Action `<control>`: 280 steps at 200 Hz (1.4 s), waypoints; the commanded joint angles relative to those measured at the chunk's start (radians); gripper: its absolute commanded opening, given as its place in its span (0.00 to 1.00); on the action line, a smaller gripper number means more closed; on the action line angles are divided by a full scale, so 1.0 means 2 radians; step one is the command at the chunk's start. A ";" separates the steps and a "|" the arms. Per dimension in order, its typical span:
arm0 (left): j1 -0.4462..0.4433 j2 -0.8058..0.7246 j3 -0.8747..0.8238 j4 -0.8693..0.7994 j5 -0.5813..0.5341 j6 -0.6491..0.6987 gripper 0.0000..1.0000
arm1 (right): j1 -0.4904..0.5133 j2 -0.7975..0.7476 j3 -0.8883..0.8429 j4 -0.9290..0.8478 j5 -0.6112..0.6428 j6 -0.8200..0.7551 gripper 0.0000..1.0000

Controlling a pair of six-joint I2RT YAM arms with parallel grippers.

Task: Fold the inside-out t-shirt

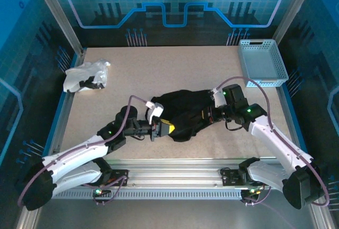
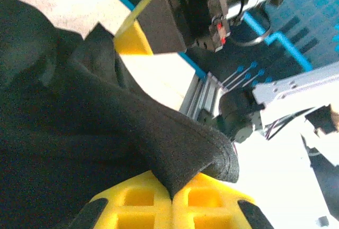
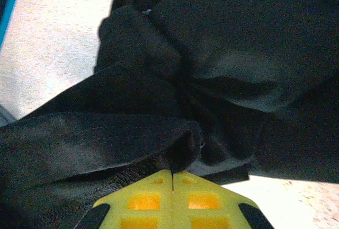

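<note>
Left wrist view: the left claw [image 2: 172, 200] is closed tight on a fold of the soft black cloth t-shirt [image 2: 79, 149]. The right claw [image 3: 173, 178] pinches another edge, probably to spread the garment, which lies bunched mid-way on the speckled beige surface [image 1: 159, 70].

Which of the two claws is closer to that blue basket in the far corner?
The right one. The right gripper, pinching the black t-shirt at mid-table, sits nearer and to the left of the blue basket. The left gripper grips the shirt's other side, farther left.
</note>
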State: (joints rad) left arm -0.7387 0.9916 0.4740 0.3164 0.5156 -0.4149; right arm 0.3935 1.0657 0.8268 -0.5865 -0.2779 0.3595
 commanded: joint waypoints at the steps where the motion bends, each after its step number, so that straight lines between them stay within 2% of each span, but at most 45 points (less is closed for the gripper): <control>1: -0.023 0.030 0.018 -0.024 -0.019 0.054 0.01 | -0.002 -0.015 -0.012 -0.044 0.063 -0.014 0.00; 24: -0.060 0.085 0.053 -0.041 -0.038 0.079 0.03 | -0.019 -0.027 -0.032 -0.060 0.120 0.001 0.00; 32: -0.072 0.110 0.068 -0.045 -0.039 0.083 0.08 | -0.026 -0.037 -0.043 -0.055 0.127 0.009 0.00; 40: -0.080 0.133 0.083 -0.048 -0.035 0.082 0.18 | -0.032 -0.049 -0.053 -0.048 0.133 0.018 0.00; 63: -0.082 0.166 0.120 -0.086 -0.027 0.089 0.41 | -0.035 -0.096 -0.059 -0.035 0.165 0.023 0.30; 78: -0.071 0.154 0.132 -0.130 -0.050 0.101 0.52 | -0.030 -0.123 -0.056 -0.010 0.173 0.013 0.39; 94: -0.030 0.125 0.122 -0.137 -0.068 0.072 0.56 | -0.014 -0.121 -0.053 0.037 0.171 0.001 0.43; 105: 0.022 0.104 0.105 -0.126 -0.088 0.019 0.59 | 0.005 -0.093 -0.045 0.075 0.157 -0.009 0.45; 123: 0.119 0.082 0.073 -0.124 -0.143 -0.076 0.63 | 0.049 -0.007 -0.009 0.124 0.154 -0.044 0.49; 141: 0.195 0.087 0.049 -0.132 -0.181 -0.123 0.67 | 0.086 0.099 0.058 0.147 0.161 -0.085 0.51; 153: 0.223 0.105 0.040 -0.116 -0.186 -0.130 0.68 | 0.091 0.168 0.098 0.158 0.157 -0.097 0.53; 170: 0.232 0.153 0.063 -0.124 -0.174 -0.111 0.70 | 0.084 0.261 0.162 0.150 0.134 -0.106 0.56; 179: 0.232 0.183 0.081 -0.133 -0.166 -0.101 0.71 | 0.082 0.304 0.196 0.133 0.128 -0.109 0.63; 199: 0.233 0.246 0.105 -0.129 -0.164 -0.091 0.71 | 0.085 0.380 0.259 0.107 0.105 -0.121 0.71; 216: 0.232 0.301 0.128 -0.121 -0.147 -0.083 0.71 | 0.090 0.434 0.307 0.066 0.096 -0.135 0.74; 238: 0.225 0.351 0.141 -0.101 -0.104 -0.090 0.66 | 0.095 0.473 0.332 0.022 0.091 -0.149 0.74; 250: 0.219 0.366 0.140 -0.081 -0.091 -0.100 0.59 | 0.098 0.481 0.331 0.015 0.090 -0.157 0.73; 257: 0.218 0.373 0.141 -0.071 -0.081 -0.105 0.52 | 0.099 0.485 0.332 0.014 0.084 -0.160 0.71; 264: 0.217 0.380 0.141 -0.059 -0.070 -0.111 0.43 | 0.099 0.489 0.334 0.012 0.072 -0.163 0.63; 280: 0.217 0.387 0.140 -0.031 -0.051 -0.125 0.22 | 0.098 0.491 0.337 0.018 0.037 -0.170 0.36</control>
State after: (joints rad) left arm -0.2775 1.7081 0.7486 0.1459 0.2768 -0.6250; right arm 0.5800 2.0315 1.4651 -0.4995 -0.0948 0.0608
